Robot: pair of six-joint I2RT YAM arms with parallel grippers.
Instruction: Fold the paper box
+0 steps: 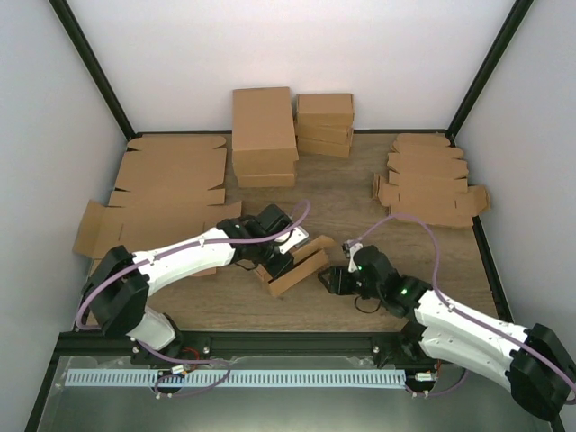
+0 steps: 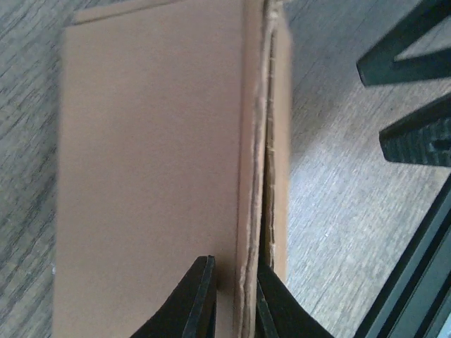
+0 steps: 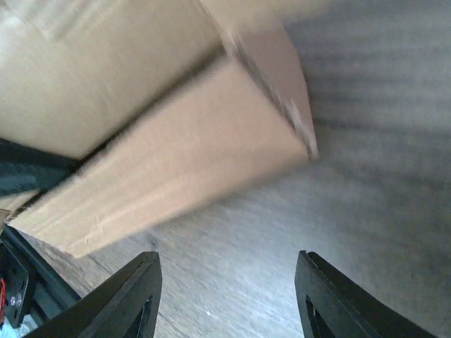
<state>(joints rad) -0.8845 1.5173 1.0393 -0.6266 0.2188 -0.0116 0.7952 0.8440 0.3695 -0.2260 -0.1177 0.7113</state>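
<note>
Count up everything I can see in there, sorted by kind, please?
Robot arms: 2
Piles of flat cardboard: 2
Stacks of closed boxes: 2
Half-folded paper box: 1
Total: 7

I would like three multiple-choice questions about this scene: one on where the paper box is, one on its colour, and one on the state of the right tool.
1. Where is the paper box?
A. against the far wall
B. near the front edge, in the middle
C. at the right edge

2. What colour is it?
A. white
B. black
C. brown

3. How is the right tool?
A. open, holding nothing
B. shut on the box
C. out of view

Answers:
1 B: the top view shows it in the near middle, pinched by the left tool.
2 C: it is plain brown cardboard in every view.
3 A: its jaws stand apart, with only bare table between them.
</note>
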